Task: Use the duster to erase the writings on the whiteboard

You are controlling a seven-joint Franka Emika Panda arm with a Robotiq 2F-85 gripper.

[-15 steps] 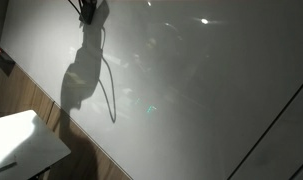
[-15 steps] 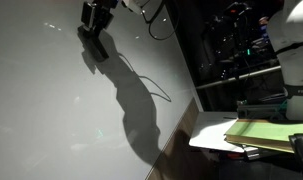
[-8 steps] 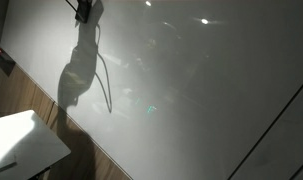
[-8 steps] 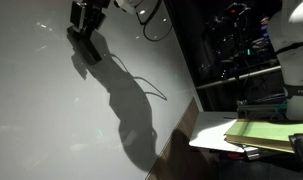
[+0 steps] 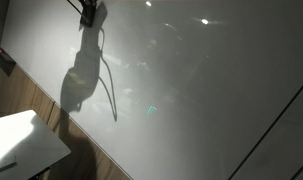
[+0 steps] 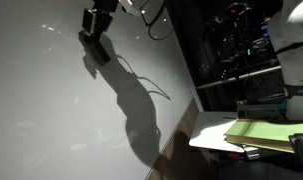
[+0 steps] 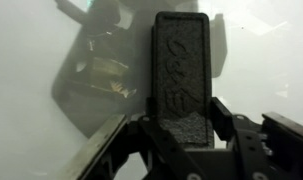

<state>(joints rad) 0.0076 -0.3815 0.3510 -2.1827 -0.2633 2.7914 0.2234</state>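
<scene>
At the top edge of both exterior views, left of centre, the claw [image 5: 88, 12] [image 6: 94, 25] sits against the upper part of the whiteboard [image 5: 191, 90]. Its long dark shadow [image 5: 81, 80] trails down the glossy surface.

**Grip.** In the wrist view the claw [image 7: 184, 118] is closed on the duster [image 7: 181, 70]. The dark flat block stands upright in the middle of the frame, with one finger on either side of its lower end. The hold looks square and secure. Whether the duster's working face presses on the board cannot be told. In the exterior views the shadow meets the claw, so I judge it to be at or very near the surface.

**Writings.** No reddish lettering can be made out in any view. The board shows only glare spots, reflections and shadow. A faint mark lies just left of the claw in an exterior view, but it is too small to read.

**Progress.** Picking up the duster is done, and it has been brought to the board. Wiping appears to be either under way or nearly finished, since no clear writing shows. I cannot confirm a clean board, as glare may hide thin strokes.

**Other items.** A small dark reddish piece [image 5: 3, 58] sits at the board's left edge. A white worktop [image 5: 26, 140] occupies the lower left corner.
</scene>
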